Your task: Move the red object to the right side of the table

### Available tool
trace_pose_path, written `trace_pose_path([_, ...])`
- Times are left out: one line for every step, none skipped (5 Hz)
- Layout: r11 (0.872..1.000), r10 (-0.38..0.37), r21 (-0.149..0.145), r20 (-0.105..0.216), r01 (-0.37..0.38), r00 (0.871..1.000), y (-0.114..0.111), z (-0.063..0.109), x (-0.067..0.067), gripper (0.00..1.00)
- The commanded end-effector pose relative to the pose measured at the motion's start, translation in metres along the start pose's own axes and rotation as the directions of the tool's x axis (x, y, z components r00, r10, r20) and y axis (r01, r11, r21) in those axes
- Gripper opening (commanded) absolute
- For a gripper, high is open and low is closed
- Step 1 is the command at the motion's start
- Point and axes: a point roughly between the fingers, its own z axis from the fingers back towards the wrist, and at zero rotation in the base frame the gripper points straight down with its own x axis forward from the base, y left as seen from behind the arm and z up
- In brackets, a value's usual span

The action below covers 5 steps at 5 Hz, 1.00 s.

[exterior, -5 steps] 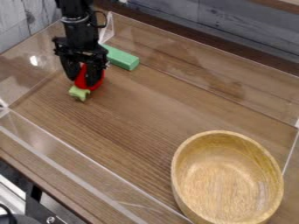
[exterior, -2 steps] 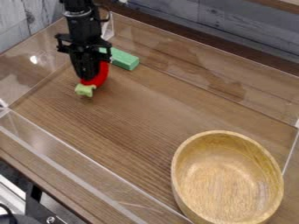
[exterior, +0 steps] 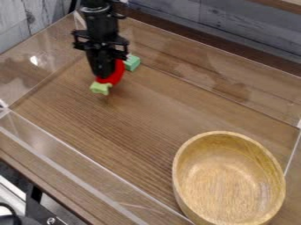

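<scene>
Brown wood-grain surface forms the table, and you use the wooden bowl at its near right corner as your reference for every position below.

Low clear acrylic walls border the tabletop on all sides.

Up and to the left of the bowl, across most of the table, you find the gripper. It hangs from a black arm and points straight down. Its fingers are drawn partly together, clamped on the red object. You see the red body pinched between the dark fingers, with its pale green stub protruding below and to the left of the fingertips. Whether the stub touches the tabletop you cannot tell.

Just behind the gripper, farther from the bowl, a flat green block lies on the table, partly hidden by the fingers.

The bowl itself stands upright with nothing in it.
</scene>
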Motion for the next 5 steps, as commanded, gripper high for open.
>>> trace_pose_path([0.999, -0.006, 0.05, 0.094, 0.001, 0.996, 0.02, 0.023, 0.01, 0.0])
trace_pose_path([0.998, -0.003, 0.066, 0.089, -0.003, 0.996, 0.031, 0.015, 0.013, 0.0])
trace_pose_path([0.997, -0.008, 0.073, 0.078, 0.003, 0.997, 0.033, 0.01, 0.014, 0.0])
trace_pose_path([0.997, -0.012, 0.071, 0.073, 0.007, 0.997, 0.03, 0.012, 0.014, 0.0])
trace_pose_path([0.998, -0.014, 0.064, 0.073, 0.01, 0.997, 0.025, 0.017, 0.013, 0.0])
